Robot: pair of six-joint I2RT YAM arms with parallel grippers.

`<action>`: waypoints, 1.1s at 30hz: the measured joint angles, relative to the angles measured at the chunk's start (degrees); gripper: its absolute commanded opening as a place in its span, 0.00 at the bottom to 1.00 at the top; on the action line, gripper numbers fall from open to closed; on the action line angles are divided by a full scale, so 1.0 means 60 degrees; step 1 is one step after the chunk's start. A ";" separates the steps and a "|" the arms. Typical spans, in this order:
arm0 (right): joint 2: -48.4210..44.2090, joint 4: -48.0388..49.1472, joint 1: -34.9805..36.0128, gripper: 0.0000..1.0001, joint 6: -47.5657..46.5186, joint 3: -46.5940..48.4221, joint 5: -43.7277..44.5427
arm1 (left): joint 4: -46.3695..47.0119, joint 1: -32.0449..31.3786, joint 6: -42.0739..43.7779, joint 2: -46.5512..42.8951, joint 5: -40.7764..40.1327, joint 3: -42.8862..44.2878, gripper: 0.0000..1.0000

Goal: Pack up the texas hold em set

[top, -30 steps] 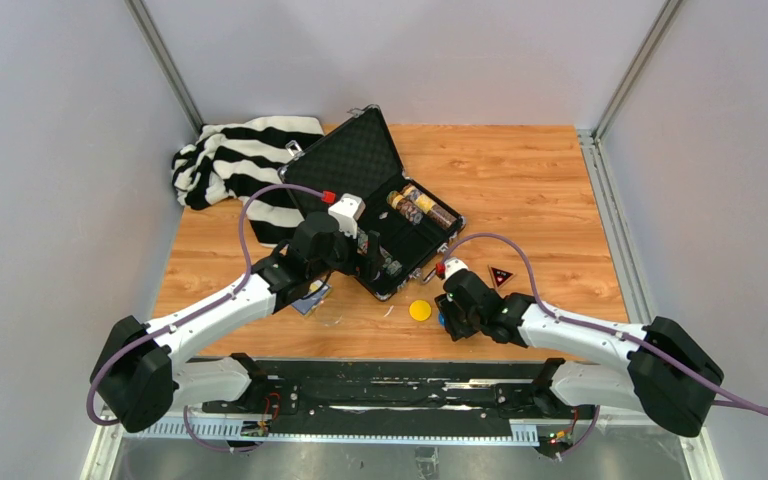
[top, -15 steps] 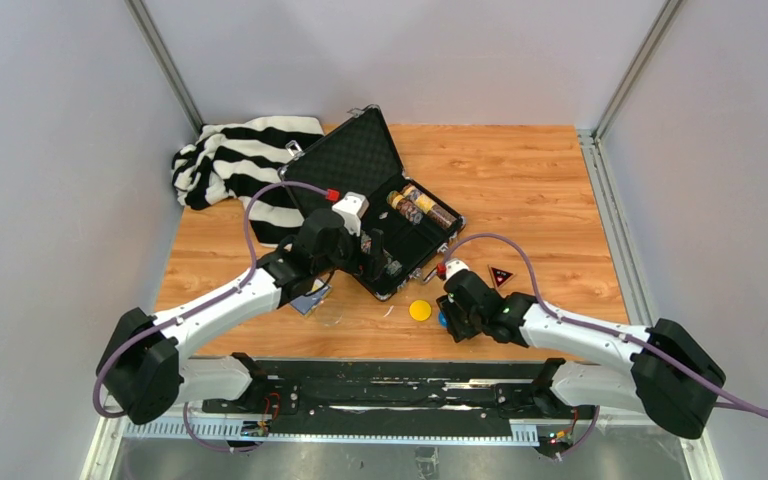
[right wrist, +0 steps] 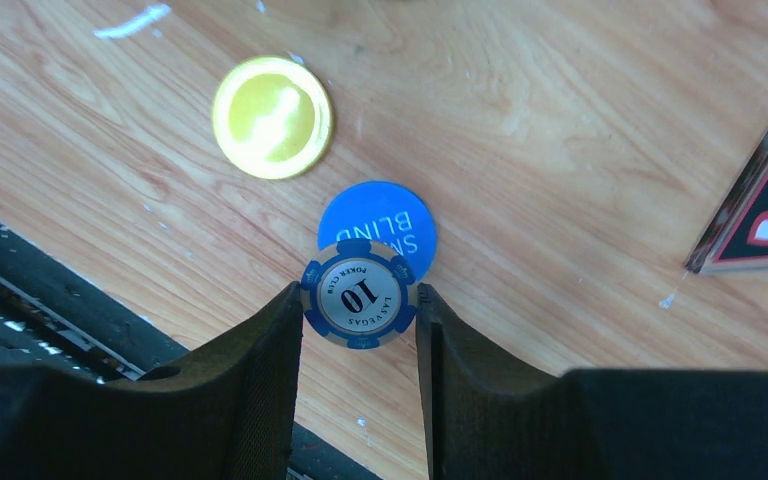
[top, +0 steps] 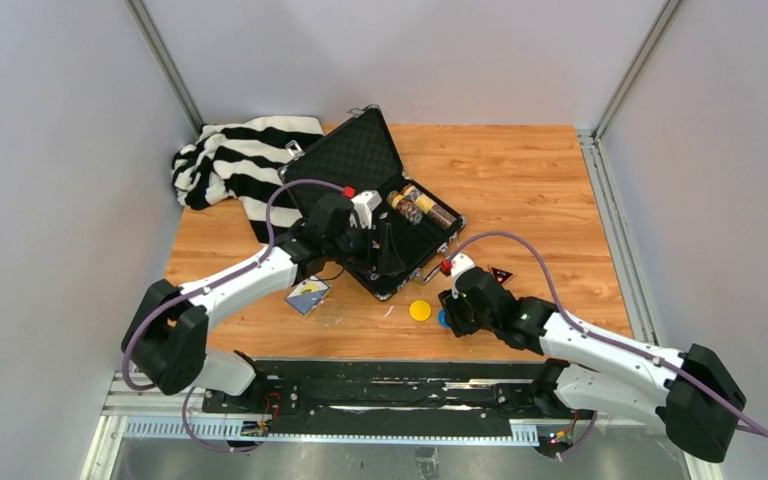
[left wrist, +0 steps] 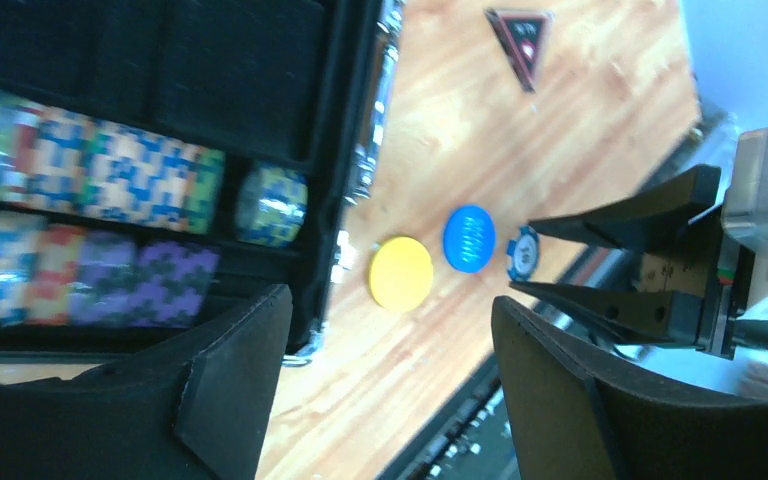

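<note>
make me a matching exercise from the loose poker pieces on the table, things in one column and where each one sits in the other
Things
1. yellow disc
2. blue disc
3. poker chip marked 10
4. dark triangle

Places
A. gripped in the right hand
B. alone on the wood, off to the right of the other pieces
C. flat on the wood, partly hidden behind the chip in the right wrist view
D. flat on the wood, the loose piece nearest the open case

Pairs: 1-D, 2-C, 3-A, 4-B
</note>
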 measured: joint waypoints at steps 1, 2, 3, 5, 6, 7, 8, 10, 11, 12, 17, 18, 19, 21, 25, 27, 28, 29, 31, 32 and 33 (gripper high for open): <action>-0.0157 0.0051 0.0015 0.32 -0.0084 0.0000 -0.0007 | 0.0066 0.0051 -0.0142 0.0168 0.0448 0.0000 0.77; -0.0339 0.0124 0.0040 0.32 -0.0160 0.0000 -0.0044 | 0.0138 0.0076 -0.0299 0.0346 0.0889 -0.0004 0.78; -0.0459 0.0189 0.0051 0.32 -0.0208 0.0000 -0.0076 | 0.0229 0.0084 -0.0444 0.0514 0.1282 -0.0004 0.78; -0.0743 0.0321 0.0055 0.32 -0.0350 0.0000 -0.0127 | 0.0419 0.0080 -0.0707 0.0798 0.1971 -0.0004 0.78; -0.0852 0.0379 0.0055 0.32 -0.0415 0.0000 -0.0149 | 0.0503 0.0076 -0.0820 0.0882 0.2222 -0.0007 0.78; -0.0907 0.0408 0.0055 0.32 -0.0455 0.0000 -0.0168 | 0.0623 0.0076 -0.0933 0.0940 0.2448 -0.0007 0.78; -0.0943 0.0423 0.0069 0.32 -0.0510 0.0000 -0.0186 | 0.0747 0.0076 -0.1060 0.0984 0.2648 -0.0007 0.78; -0.0965 0.0419 0.0117 0.30 -0.0623 0.0004 -0.0229 | 0.1049 0.0076 -0.1279 0.1035 0.3002 -0.0007 0.78; -0.0962 0.0415 0.0135 0.29 -0.0652 0.0004 -0.0259 | 0.1147 0.0076 -0.1333 0.1049 0.3100 -0.0007 0.78; -0.0962 0.0412 0.0157 0.29 -0.0678 0.0011 -0.0270 | 0.1253 0.0076 -0.1395 0.1064 0.3217 -0.0007 0.78; -0.0958 0.0433 0.0160 0.27 -0.0747 0.0109 -0.0346 | 0.1479 0.0076 -0.1563 0.1078 0.3468 -0.0011 0.79; -0.0958 0.0470 0.0160 0.27 -0.0754 0.0124 -0.0357 | 0.1508 0.0076 -0.1566 0.1089 0.3479 -0.0011 0.79; -0.0954 0.0503 0.0160 0.27 -0.0761 0.0138 -0.0364 | 0.1530 0.0076 -0.1563 0.1104 0.3479 -0.0011 0.79; -0.0922 0.0543 0.0160 0.27 -0.0765 0.0157 -0.0390 | 0.1534 0.0076 -0.1563 0.1177 0.3472 -0.0011 0.79; -0.0947 0.0612 0.0164 0.27 -0.0780 0.0157 -0.0506 | 0.1530 0.0073 -0.1563 0.1468 0.3475 -0.0015 0.79; -0.1031 0.0645 0.0189 0.27 -0.0809 0.0157 -0.0543 | 0.1530 0.0058 -0.1566 0.1599 0.3475 -0.0015 0.77; -0.1100 0.0663 0.0204 0.27 -0.0827 0.0157 -0.0568 | 0.1530 0.0044 -0.1566 0.1665 0.3479 -0.0015 0.76; -0.1155 0.0681 0.0204 0.27 -0.0841 0.0157 -0.0590 | 0.1530 0.0022 -0.1570 0.1708 0.3483 -0.0015 0.75; -0.1260 0.0699 0.0204 0.27 -0.0874 0.0157 -0.0648 | 0.1530 -0.0080 -0.1570 0.1810 0.3519 -0.0007 0.75; -0.1290 0.0718 0.0204 0.27 -0.0882 0.0157 -0.0678 | 0.1537 -0.0146 -0.1570 0.1865 0.3559 0.0000 0.75; -0.1308 0.0747 0.0204 0.27 -0.0892 0.0157 -0.0721 | 0.1548 -0.0215 -0.1574 0.1916 0.3621 0.0011 0.75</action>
